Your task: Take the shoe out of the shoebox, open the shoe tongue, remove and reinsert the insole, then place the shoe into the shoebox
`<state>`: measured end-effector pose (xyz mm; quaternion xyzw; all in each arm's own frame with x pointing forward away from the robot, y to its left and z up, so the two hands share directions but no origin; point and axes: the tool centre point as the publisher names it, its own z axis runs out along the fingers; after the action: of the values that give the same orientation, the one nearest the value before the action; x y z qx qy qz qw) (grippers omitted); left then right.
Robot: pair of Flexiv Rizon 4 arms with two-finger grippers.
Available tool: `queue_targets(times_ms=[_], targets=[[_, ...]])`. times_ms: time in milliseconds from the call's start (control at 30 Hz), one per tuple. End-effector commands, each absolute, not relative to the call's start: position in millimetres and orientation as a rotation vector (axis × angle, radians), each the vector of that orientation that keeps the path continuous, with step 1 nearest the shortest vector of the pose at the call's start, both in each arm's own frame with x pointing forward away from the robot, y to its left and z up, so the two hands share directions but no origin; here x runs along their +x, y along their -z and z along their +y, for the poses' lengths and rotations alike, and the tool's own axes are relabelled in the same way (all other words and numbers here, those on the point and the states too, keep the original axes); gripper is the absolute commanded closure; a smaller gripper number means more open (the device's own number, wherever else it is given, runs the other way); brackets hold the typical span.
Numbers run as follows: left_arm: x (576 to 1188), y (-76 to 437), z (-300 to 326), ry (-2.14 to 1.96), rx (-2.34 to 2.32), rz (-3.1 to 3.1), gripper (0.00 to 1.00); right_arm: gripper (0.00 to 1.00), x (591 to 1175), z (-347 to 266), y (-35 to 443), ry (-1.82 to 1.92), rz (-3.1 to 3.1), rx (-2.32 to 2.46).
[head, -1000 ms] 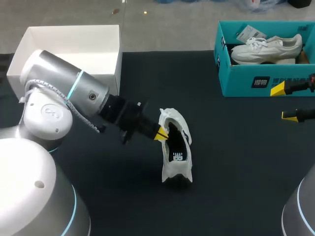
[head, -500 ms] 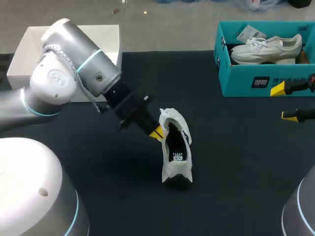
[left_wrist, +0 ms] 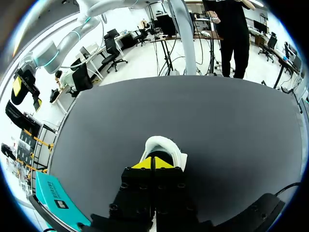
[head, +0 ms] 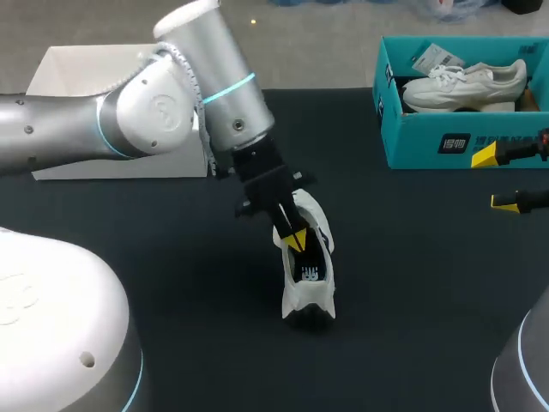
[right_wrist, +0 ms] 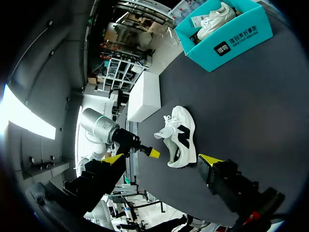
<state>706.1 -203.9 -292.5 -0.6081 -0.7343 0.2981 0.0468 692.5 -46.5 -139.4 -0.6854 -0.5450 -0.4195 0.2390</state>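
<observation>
Tongue opening is judged in hand: the left gripper [head: 296,242], clenched with tips together, is held at the mouth of the shoe [head: 309,296]; next the tongue must be pinched and pulled back

My left arm [head: 163,120]: silver shells, cyan light ring, braided grey cable. My left gripper [head: 297,241] and right gripper [head: 497,179]: black, yellow-tipped.

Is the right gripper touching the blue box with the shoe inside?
Apart. The right wrist view shows bare table between the right gripper and the blue box far ahead.
</observation>
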Motion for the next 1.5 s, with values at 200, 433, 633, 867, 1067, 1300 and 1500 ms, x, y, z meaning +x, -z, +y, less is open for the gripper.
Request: queue_targets(times_ms=[200,433,633,867,1067,1300,1500], targets=[[710,310,-216,-0.627,-1.862,-2.072,1.0,0.0,692,-46,140,1.149,-1.492,-1.879],[703,332,-217,-0.671,-1.901,-2.071,1.0,0.0,692,-46,140,1.149,-1.492,-1.879],[694,349,-222,-0.67,-1.917,-2.114,1.0,0.0,692,-46,140,1.149,-1.492,-1.879],[687,367,-221,-0.656,-1.909,-2.116,1.0,0.0,692,-46,140,1.149,-1.492,-1.879],[684,387,-221,-0.586,-1.975,-2.131,1.0,0.0,692,-46,140,1.149,-1.492,-1.879],[683,408,-223,-0.518,-2.032,-2.13,1.0,0.0,692,-46,140,1.149,-1.492,-1.879],[685,423,-224,-0.47,-2.062,-2.1,1.0,0.0,692,-46,140,1.149,-1.492,-1.879]])
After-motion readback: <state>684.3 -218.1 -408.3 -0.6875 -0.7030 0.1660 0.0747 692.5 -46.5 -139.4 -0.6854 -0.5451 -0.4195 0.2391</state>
